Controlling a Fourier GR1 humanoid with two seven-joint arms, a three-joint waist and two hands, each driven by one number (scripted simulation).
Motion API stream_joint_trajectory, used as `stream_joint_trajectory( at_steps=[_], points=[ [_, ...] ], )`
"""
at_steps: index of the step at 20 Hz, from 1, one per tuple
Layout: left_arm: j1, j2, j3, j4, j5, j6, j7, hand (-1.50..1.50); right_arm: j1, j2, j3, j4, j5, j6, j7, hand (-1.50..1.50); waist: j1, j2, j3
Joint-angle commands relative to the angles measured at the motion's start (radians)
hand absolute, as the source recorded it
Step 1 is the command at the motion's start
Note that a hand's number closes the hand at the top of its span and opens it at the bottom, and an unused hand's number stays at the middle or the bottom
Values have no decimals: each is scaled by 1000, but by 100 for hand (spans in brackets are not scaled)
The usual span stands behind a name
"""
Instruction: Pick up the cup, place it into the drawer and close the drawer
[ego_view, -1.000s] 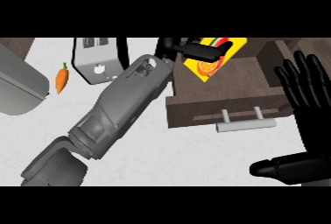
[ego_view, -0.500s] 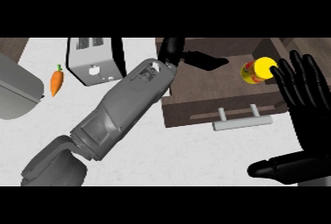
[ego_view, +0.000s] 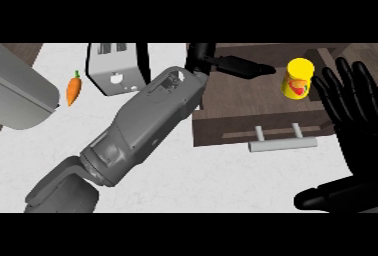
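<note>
One second ago your left hand (ego_view: 235, 66) had already released the cup (ego_view: 297, 80) above the drawer (ego_view: 244, 100). Now the cup stands inside the drawer at its right side, apparently upright. The left hand's fingers are stretched out, apart from the cup and holding nothing. Your right hand (ego_view: 353, 100) rests open, fingers up, just right of the drawer. So the placing looks done. What remains, I judge, is closing: the drawer is pulled out, its handle (ego_view: 282, 143) on the near front, untouched.
</note>
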Motion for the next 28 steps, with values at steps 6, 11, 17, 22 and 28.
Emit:
stream_joint_trajectory(
  at_steps=[6, 11, 17, 22, 28],
  points=[
    [70, 55, 93, -144, 33, -24, 25, -150, 98, -52, -25, -73, -14, 78, -22, 150, 82, -22, -1],
    [213, 114, 110, -286, 46, -28, 6, -150, 134, -185, -45, -120, 26, 190, 5, 150, 95, -28, -2],
    [438, 281, 109, -535, 56, -41, 102, -150, 101, -182, 19, -97, 176, 165, 24, 150, 124, -29, -2],
    [639, 379, 139, -767, 62, -17, 133, -150, 101, -173, 31, 6, 270, 174, -42, 150, 114, -23, -1],
    [851, 472, 181, -937, 80, -96, 134, -150, 93, -167, 142, 25, 498, 139, -71, 150, 111, -21, -1]
  ],
)
